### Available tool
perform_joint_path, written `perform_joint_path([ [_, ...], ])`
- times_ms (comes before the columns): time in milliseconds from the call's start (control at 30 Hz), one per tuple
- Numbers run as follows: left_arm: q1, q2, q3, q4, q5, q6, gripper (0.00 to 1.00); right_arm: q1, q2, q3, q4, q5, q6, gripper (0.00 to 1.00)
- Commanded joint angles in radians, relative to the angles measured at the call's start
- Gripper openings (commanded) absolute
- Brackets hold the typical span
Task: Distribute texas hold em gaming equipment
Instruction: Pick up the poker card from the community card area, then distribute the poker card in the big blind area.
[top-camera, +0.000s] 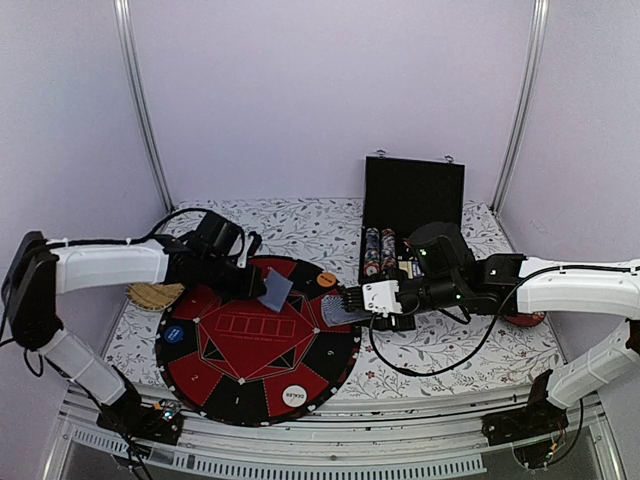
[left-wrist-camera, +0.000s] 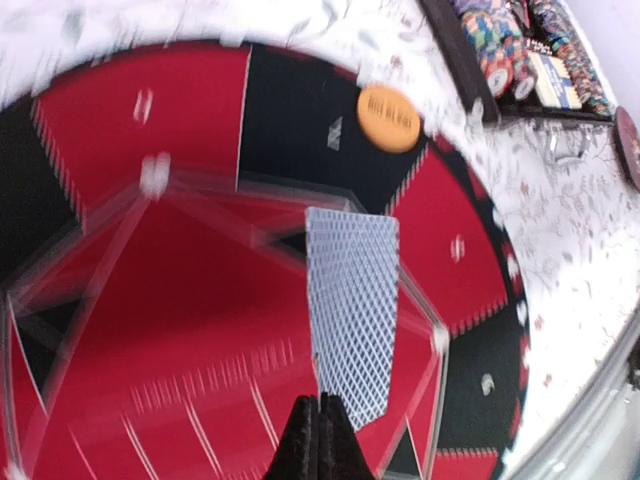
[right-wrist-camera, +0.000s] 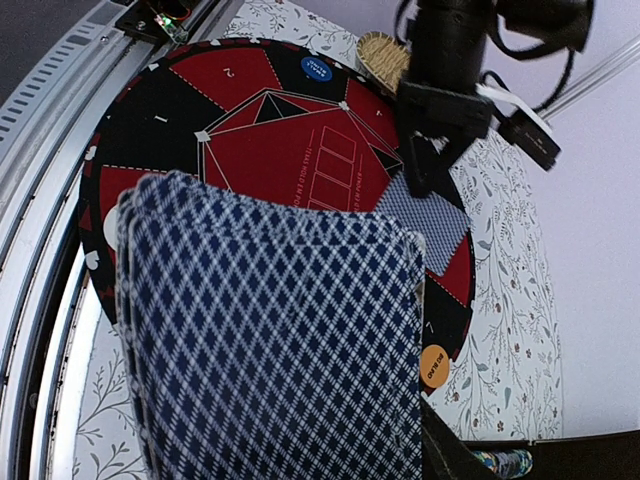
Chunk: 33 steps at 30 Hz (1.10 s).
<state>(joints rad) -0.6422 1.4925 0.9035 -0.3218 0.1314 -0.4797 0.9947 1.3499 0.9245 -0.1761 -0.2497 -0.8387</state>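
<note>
A single playing card with a grey-blue patterned back (left-wrist-camera: 350, 310) is pinched at one end by the left jaws, which are pressed together on it. It is held above the far part of the round red-and-black felt mat (top-camera: 250, 350) on the tabletop. The stacked deck of cards (right-wrist-camera: 280, 340) is gripped by the right jaws at the mat's right edge. The card is best lowered nearly flat over one outer segment, clear of the small orange disc (top-camera: 327, 281), and only then released.

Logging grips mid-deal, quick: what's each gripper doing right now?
Left gripper: closed, holding a single card by its edge.
Right gripper: closed, holding the stack of cards.
</note>
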Motion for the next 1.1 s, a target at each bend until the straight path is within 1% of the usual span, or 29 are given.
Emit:
perform_joint_path([
  [0,0.049,0.207,0.208,-0.021,0.077,0.228,0.00,0.005,0.014,0.032,0.003,-0.011,-0.003,0.49],
  [67,0.057,0.304,0.343,-0.023,0.086,0.282,0.00,0.005,0.018,0.033,0.002,-0.006,-0.006,0.49],
  [233,0.127,0.547,0.578,-0.095,0.104,0.365,0.00,0.005,0.018,0.033,-0.003,-0.004,-0.007,0.49],
  [433,0.151,0.748,0.766,-0.178,0.169,0.429,0.00,0.004,0.010,0.026,-0.001,-0.005,-0.010,0.48],
  [567,0.152,0.821,0.842,-0.206,0.153,0.429,0.00,0.005,0.016,0.026,-0.002,-0.003,-0.010,0.49],
  [667,0.158,0.832,0.855,-0.220,0.140,0.425,0.01,0.004,0.017,0.028,-0.005,-0.004,-0.010,0.49],
  [733,0.157,0.818,0.849,-0.220,0.128,0.421,0.26,0.005,0.016,0.028,-0.005,-0.002,-0.010,0.49],
  [800,0.158,0.786,0.848,-0.219,0.112,0.411,0.44,0.004,0.018,0.027,-0.004,-0.002,-0.010,0.49],
  [833,0.156,0.765,0.847,-0.219,0.087,0.406,0.49,0.005,0.018,0.029,-0.004,-0.001,-0.012,0.49],
  [900,0.157,0.712,0.846,-0.223,0.039,0.387,0.53,0.005,0.020,0.031,-0.005,0.001,-0.013,0.49],
  [967,0.152,0.638,0.828,-0.224,0.014,0.345,0.61,0.005,0.019,0.032,-0.002,0.004,-0.013,0.49],
  [1067,0.104,0.438,0.731,-0.193,-0.020,0.285,0.68,0.005,0.018,0.032,0.011,0.018,-0.013,0.48],
])
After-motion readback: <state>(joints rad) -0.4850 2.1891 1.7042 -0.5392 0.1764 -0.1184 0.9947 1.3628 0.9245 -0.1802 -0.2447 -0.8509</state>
